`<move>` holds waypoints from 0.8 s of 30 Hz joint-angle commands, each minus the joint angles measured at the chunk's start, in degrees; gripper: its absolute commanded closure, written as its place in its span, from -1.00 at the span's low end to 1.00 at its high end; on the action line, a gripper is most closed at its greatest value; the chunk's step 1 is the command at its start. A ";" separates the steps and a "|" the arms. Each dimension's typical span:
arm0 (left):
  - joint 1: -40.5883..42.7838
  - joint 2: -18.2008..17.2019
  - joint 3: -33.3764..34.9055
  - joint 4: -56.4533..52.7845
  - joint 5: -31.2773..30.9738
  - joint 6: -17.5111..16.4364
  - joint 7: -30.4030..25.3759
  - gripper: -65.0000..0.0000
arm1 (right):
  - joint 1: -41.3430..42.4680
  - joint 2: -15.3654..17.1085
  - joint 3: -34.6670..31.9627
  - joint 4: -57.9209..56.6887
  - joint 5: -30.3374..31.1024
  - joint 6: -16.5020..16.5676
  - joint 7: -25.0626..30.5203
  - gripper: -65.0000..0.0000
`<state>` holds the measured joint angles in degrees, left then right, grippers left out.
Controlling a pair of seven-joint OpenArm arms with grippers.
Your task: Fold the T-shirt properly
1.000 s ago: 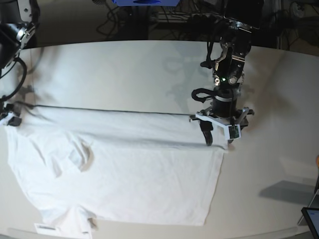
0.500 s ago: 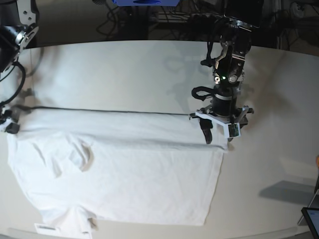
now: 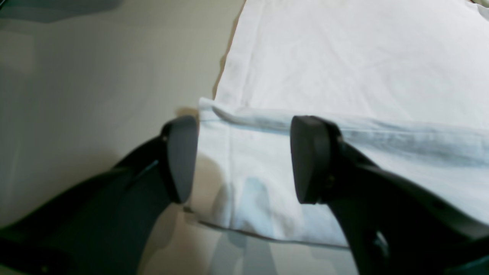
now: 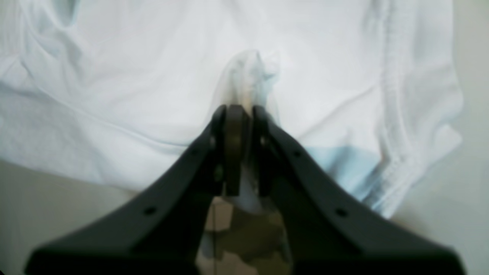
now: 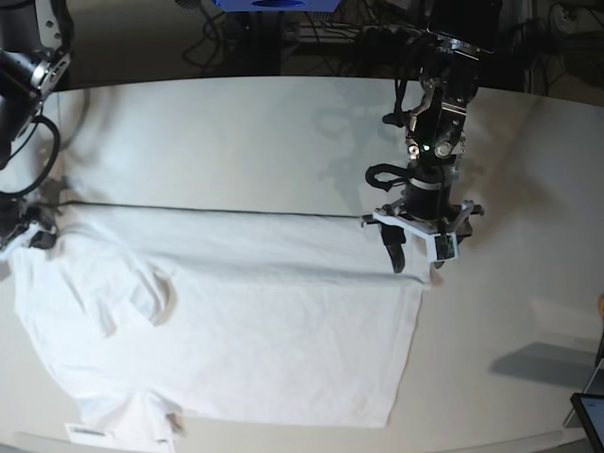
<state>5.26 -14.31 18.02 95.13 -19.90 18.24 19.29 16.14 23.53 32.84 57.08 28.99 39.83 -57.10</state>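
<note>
The white T-shirt [image 5: 264,321] lies spread over the near half of the table, with its far edge folded over in a long straight strip. My left gripper [image 5: 416,267] hangs open just above the shirt's far right corner. In the left wrist view its fingers [image 3: 179,160] straddle the folded corner of the T-shirt [image 3: 344,57] without holding it. My right gripper [image 5: 26,238] is at the far left edge. In the right wrist view the right gripper [image 4: 237,110] pinches a small peak of T-shirt [image 4: 114,76] cloth near a hemmed sleeve edge.
The off-white table [image 5: 236,132] stretches bare behind the shirt. A small white label [image 5: 90,432] lies at the table's near edge on the left. A dark screen corner [image 5: 590,415] juts in at the bottom right. Cables hang behind the table.
My right gripper has shifted slightly to the right with the shirt's left corner, and the cloth there has slackened. The left gripper has stayed almost where it was, still open.
</note>
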 commanded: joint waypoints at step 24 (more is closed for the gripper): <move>-1.08 -0.33 -0.22 1.18 0.52 0.18 -1.57 -0.17 | -4.49 3.59 0.43 10.22 1.03 0.17 16.62 0.52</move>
<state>4.97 -14.28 18.02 95.15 -19.92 18.22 19.25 10.52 25.89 33.21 65.89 28.53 39.29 -41.98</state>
